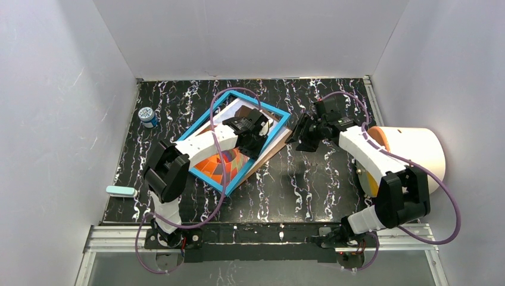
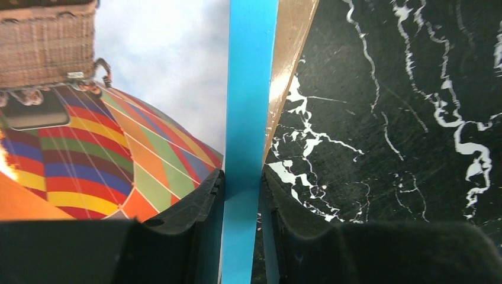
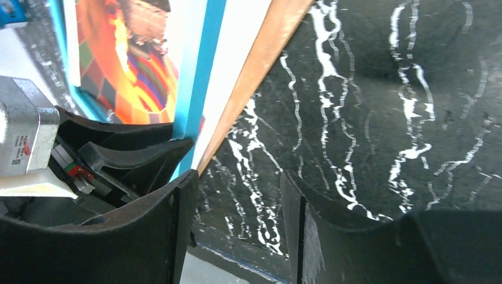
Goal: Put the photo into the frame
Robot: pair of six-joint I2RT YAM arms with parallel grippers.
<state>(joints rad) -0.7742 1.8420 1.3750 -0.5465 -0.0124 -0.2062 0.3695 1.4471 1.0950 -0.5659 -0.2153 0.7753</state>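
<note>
The frame (image 1: 208, 181), blue-rimmed, is held askew over the middle of the table, and the photo (image 1: 223, 167) of the striped balloon shows inside its opening. My left gripper (image 1: 257, 138) reaches over the frame's right side. In the left wrist view its jaws (image 2: 243, 183) press on both sides of the blue rim (image 2: 251, 89), the photo (image 2: 89, 154) to their left and a brown board edge (image 2: 293, 53) to their right. My right gripper (image 1: 298, 134) hovers just right of the frame. It stands open (image 3: 237, 189) over bare table, near the rim (image 3: 201, 71).
A small blue-and-white jar (image 1: 146, 116) stands at the far left. A pale teal bar (image 1: 121, 190) lies at the table's left front edge. A big white-and-orange roll (image 1: 411, 155) sits off the right edge. White walls enclose the table.
</note>
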